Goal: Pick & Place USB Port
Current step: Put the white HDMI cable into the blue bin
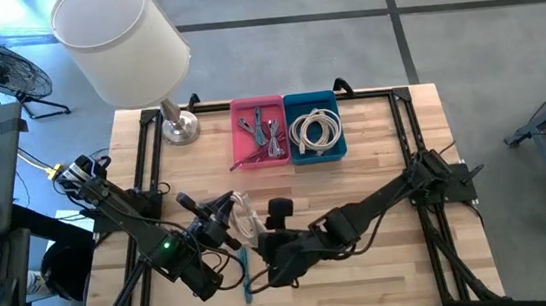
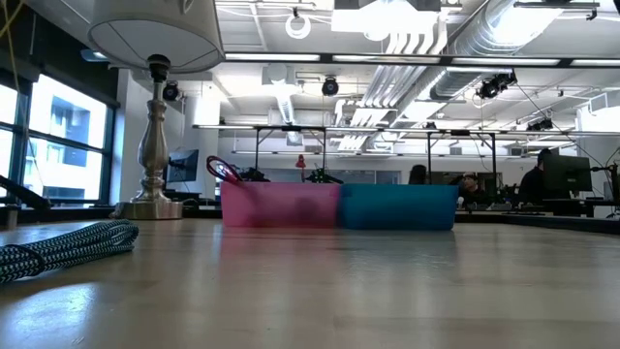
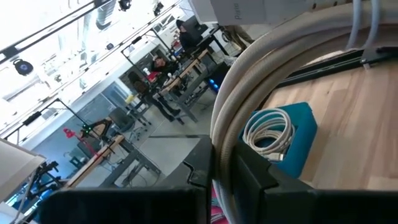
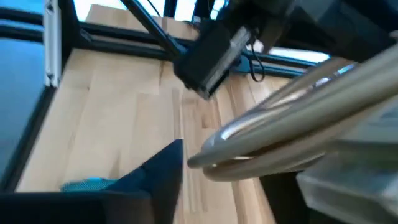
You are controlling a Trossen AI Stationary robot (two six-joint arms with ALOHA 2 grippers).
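A cream coiled cable (image 1: 247, 216) hangs over the table's near middle, held by my left gripper (image 1: 231, 220), which is shut on it. In the left wrist view its loops (image 3: 249, 74) rise from between my fingers. My right gripper (image 1: 271, 257) sits just right of the coil, well above the table and open. The coil's loop end (image 4: 211, 155) shows in front of its dark finger (image 4: 155, 180); I cannot tell whether they touch. A thin blue cable (image 1: 247, 276) lies on the wood near both grippers. My left gripper pinches several strands of the cream coil (image 3: 221, 155) between its two fingers (image 3: 252, 177). The fingers lie across the strands. The coil's loops arc away from the fingers over the table.
A pink bin (image 1: 256, 102) with cables and a blue bin (image 1: 310, 96) with a white coil (image 3: 270, 132) stand at the far middle. A lamp (image 1: 121, 37) stands at the far left. My right gripper's dark finger is beside the coil. A braided cable (image 2: 58, 247) lies nearby.
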